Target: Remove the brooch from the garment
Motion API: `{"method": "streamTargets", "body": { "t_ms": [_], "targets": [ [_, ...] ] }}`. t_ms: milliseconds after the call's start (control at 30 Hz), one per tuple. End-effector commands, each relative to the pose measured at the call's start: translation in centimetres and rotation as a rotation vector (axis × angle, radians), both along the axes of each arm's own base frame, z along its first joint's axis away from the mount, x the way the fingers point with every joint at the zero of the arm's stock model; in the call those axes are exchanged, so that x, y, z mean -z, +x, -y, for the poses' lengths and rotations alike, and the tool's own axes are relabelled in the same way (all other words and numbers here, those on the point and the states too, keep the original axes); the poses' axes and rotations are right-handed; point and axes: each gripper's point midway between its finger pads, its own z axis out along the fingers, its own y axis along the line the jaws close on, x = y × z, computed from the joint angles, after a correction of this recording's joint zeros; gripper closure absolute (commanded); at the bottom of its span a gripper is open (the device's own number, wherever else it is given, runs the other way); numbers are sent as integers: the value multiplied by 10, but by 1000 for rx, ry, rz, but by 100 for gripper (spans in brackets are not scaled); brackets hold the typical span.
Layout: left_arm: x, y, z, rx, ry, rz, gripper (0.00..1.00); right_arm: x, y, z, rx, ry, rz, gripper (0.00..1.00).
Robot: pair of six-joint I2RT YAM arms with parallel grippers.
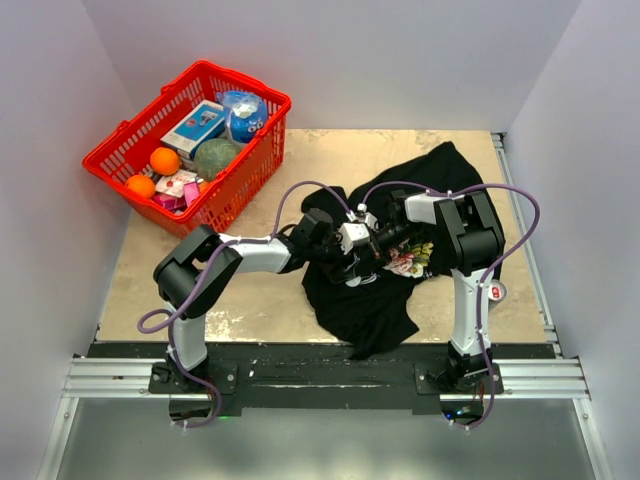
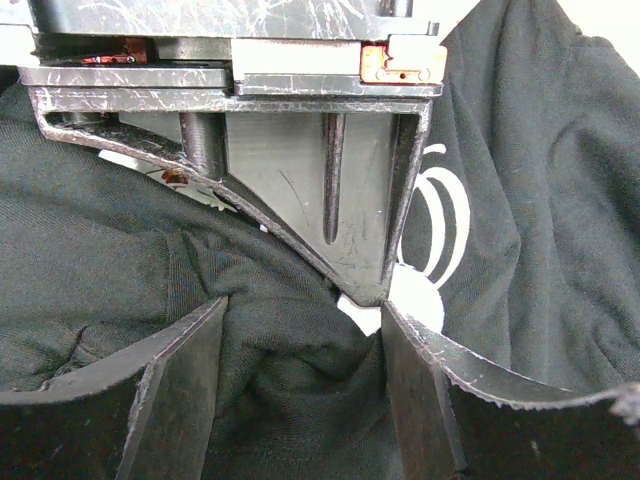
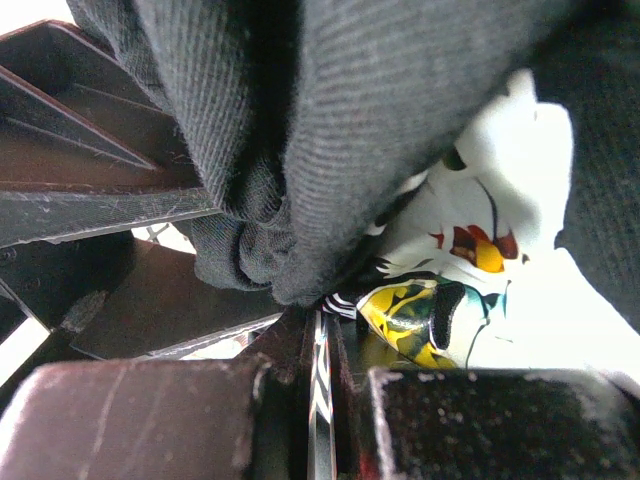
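Both arms reach in low toward the middle of the top view, wrists nearly nose to nose over the black T-shirt crumpled on the table. The left gripper is spread wide, fingers straddling a ridge of cloth. The right gripper is pressed together, pinching fabric right by the floral print. Brooch? Can't make it out in any view.
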Motion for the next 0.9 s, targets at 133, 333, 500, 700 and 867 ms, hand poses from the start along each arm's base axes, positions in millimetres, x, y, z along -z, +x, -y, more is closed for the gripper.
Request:
{"method": "streamTargets", "body": {
  "t_ms": [133,333,500,700,867],
  "targets": [
    [36,-36,-26,47,86,-164,33,74,32,27,-63,-235,235,100],
    [35,-38,-22,66,70,-174,33,74,33,27,-62,-234,237,100],
    [37,-41,-23,88,79,-159,33,74,33,27,-61,-234,237,100],
    [41,-47,-25,107,95,-137,33,75,31,27,-64,-234,231,100],
    [46,-43,-22,78,118,-135,33,74,32,27,-64,-234,231,100]
  ]
}}
